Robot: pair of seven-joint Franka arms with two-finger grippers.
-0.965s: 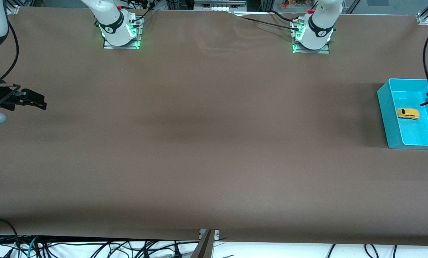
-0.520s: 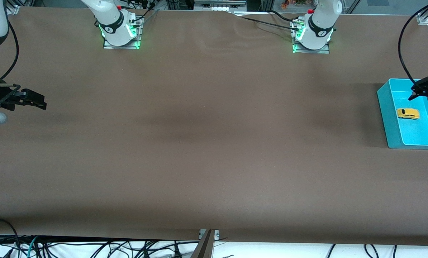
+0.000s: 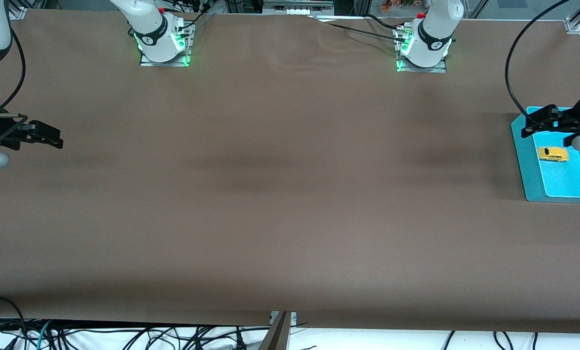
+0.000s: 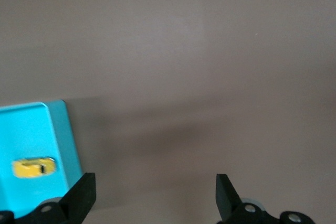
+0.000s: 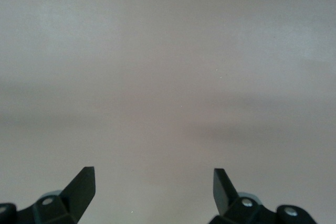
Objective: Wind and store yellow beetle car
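The yellow beetle car (image 3: 553,154) lies on its wheels inside a teal bin (image 3: 530,165) at the left arm's end of the table. It also shows in the left wrist view (image 4: 33,167), inside the bin (image 4: 31,124). My left gripper (image 3: 533,124) is open and empty, up in the air over the bin's rim that faces the table's middle, apart from the car. In its own view the left gripper (image 4: 155,195) has its jaws wide apart over bare table. My right gripper (image 3: 57,138) waits open and empty over the right arm's end of the table; its own view (image 5: 154,190) shows only bare cloth.
A brown cloth (image 3: 280,184) covers the whole table. The arm bases (image 3: 161,41) (image 3: 423,46) stand along the edge farthest from the front camera. A black cable (image 3: 511,92) loops above the bin.
My left gripper has risen higher above the bin and swung toward the table's middle, away from the car. The car and the right arm have not moved.
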